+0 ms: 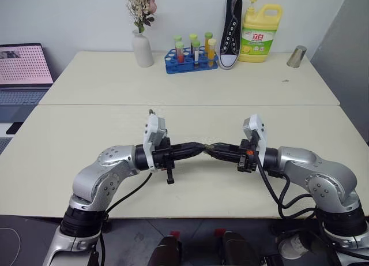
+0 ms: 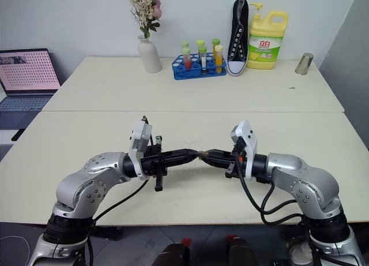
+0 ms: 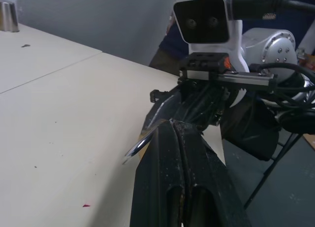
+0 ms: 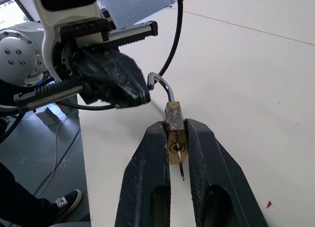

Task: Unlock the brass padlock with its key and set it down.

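Over the near table [image 1: 190,188] both grippers point at each other, tip to tip. My right gripper [image 4: 174,131] is shut on the brass padlock [image 4: 173,113], clamping its body between the two fingers. The key [image 4: 181,164] sticks out of the padlock's end that faces the wrist. The silvery shackle [image 4: 166,86] curves up from the padlock's far end toward my left gripper [image 4: 140,94]. That gripper [image 3: 173,124] is shut, its tips right beside the shackle's hooked end. Whether the shackle is pinched between them I cannot tell.
At the far table's back stand a white vase of flowers [image 1: 142,47], a blue rack of test tubes [image 1: 190,61], a black sneaker [image 1: 232,29], a yellow detergent bottle [image 1: 260,32] and a metal cup [image 1: 297,56]. A laptop [image 1: 23,70] sits off to the left.
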